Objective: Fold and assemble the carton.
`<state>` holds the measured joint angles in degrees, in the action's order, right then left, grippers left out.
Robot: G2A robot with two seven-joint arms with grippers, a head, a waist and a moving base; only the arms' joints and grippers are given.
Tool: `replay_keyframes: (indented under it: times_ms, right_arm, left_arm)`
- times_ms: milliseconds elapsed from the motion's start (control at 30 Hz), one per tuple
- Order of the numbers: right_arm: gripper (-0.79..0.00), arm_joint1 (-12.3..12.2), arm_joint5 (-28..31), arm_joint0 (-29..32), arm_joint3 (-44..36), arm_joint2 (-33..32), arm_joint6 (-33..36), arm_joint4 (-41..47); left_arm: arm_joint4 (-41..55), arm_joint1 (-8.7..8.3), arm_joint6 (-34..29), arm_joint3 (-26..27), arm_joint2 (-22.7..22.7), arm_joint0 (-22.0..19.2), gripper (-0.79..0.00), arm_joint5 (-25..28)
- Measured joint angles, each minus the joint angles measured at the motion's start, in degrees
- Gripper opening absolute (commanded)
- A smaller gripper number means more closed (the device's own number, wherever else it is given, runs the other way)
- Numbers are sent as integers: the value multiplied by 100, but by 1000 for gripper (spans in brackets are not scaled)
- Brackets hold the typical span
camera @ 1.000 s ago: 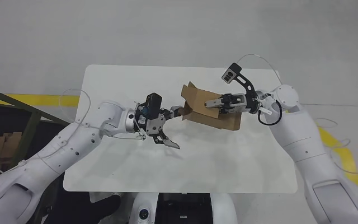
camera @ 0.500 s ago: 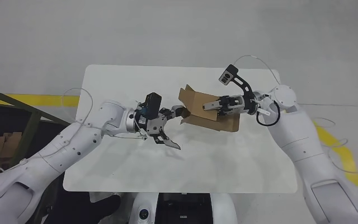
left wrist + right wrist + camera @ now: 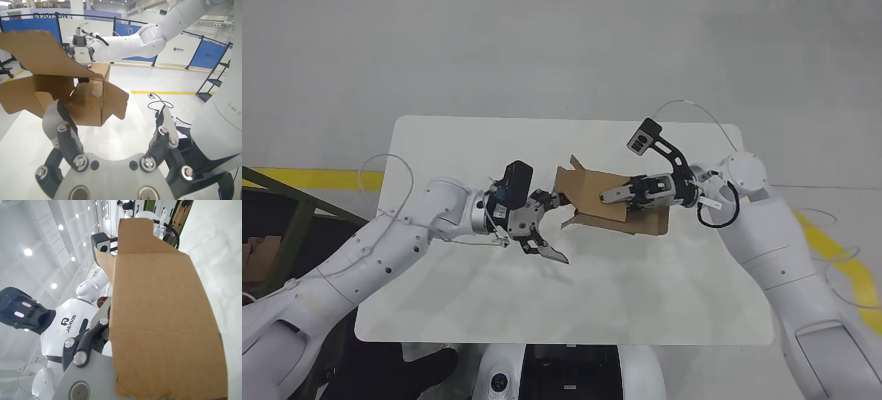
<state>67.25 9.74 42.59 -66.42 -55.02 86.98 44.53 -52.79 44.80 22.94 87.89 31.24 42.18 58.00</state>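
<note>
The brown carton [image 3: 607, 200] lies on its side over the middle of the white table [image 3: 442, 150], its end flaps spread open. My right gripper [image 3: 616, 192] is shut on the carton's upper wall, and one finger [image 3: 101, 315] shows beside the cardboard panel [image 3: 162, 317]. The left gripper [image 3: 556, 228] stands open at the carton's open end, its upper finger close to a flap. In the left wrist view both fingers [image 3: 56, 113] are spread wide in front of the carton [image 3: 88, 108], whose flaps hang loose, and the right gripper [image 3: 81, 62] clamps the top wall.
Bare tabletop lies in front of the carton and to both sides. A yellow floor line [image 3: 312, 178] runs past the table's left edge. Dark shelving with cardboard [image 3: 272, 240] stands beside the table on the left.
The right gripper has carried the carton a little to the left, toward the left gripper. The left gripper has barely moved and stays open.
</note>
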Motion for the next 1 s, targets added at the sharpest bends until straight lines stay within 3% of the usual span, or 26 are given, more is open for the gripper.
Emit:
replay_keyframes:
  times_ms: [367, 400, 467, 633, 1000]
  right_arm:
    - [-785, 22, -14, 19, -38, -12, 52, -12]
    - [-785, 24, -12, 20, -38, -14, 58, -9]
    - [-785, 28, -10, 23, -34, -19, 68, -3]
    - [-785, 38, -15, 27, -29, -32, 93, 9]
    - [-785, 54, -21, 31, -29, -33, 103, 19]
  left_arm:
    - [135, 56, 60, -96, -81, -67, 0, 0]
    - [145, 57, 57, -103, -89, -71, -34, 0]
    - [171, 60, 52, -110, -107, -79, -299, 0]
    - [236, 54, 53, -150, -140, -101, -422, 0]
    - [317, 24, 46, -148, -211, -154, -388, 0]
